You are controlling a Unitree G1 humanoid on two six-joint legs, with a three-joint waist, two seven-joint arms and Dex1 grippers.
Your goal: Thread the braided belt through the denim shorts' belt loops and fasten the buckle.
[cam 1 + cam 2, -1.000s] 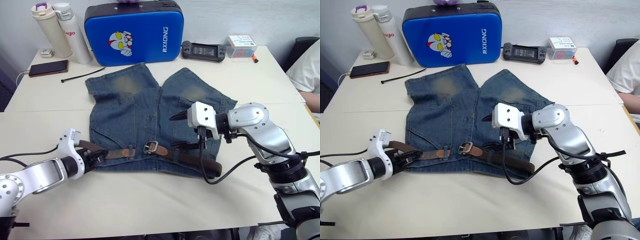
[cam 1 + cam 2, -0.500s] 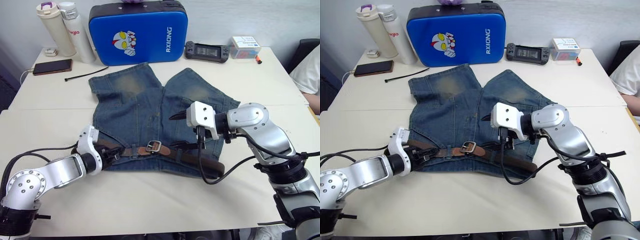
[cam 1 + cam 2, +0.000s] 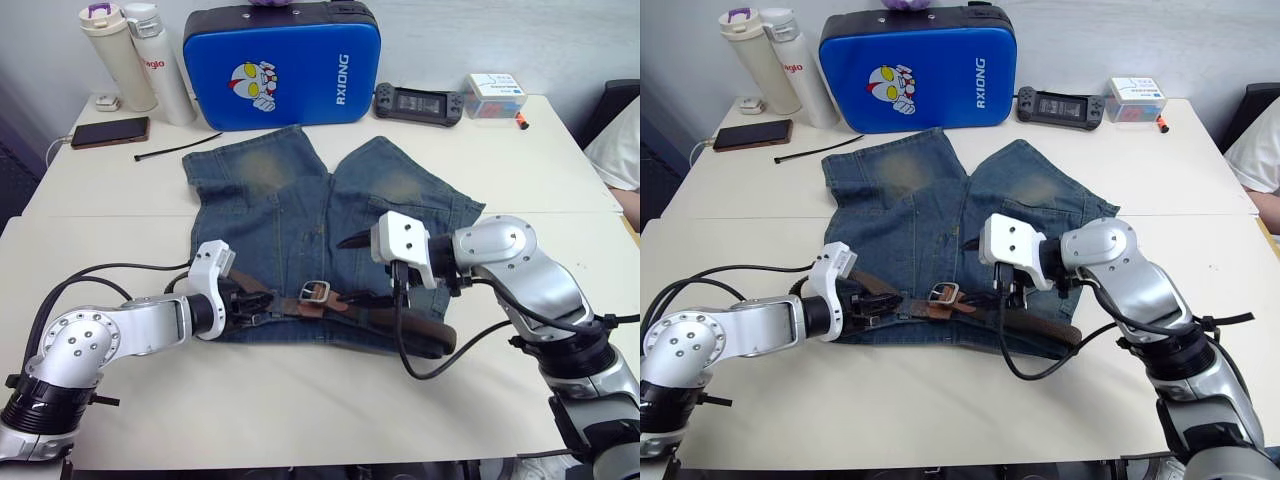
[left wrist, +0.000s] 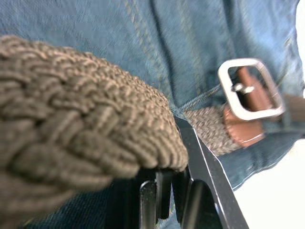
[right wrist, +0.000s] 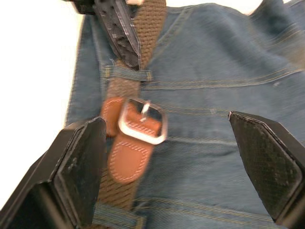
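Left wrist view: braided belt (image 4: 86, 129) is clamped by left gripper (image 3: 243, 303); right wrist view: right gripper (image 5: 178, 162) is spread wide above buckle (image 5: 143, 120). Risk: belt bunched before belt loops (image 5: 127, 74), denim shorts (image 3: 320, 215) dragged.

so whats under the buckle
The buckle lies on the braided belt across the denim shorts waistband. Whether a belt loop sits beneath it is hidden.

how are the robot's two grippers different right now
The left gripper is shut on the braided belt; the right gripper is spread wide, holding nothing. The left sits at the denim shorts' waistband end; the right hovers over the buckle. Both have black fingers.
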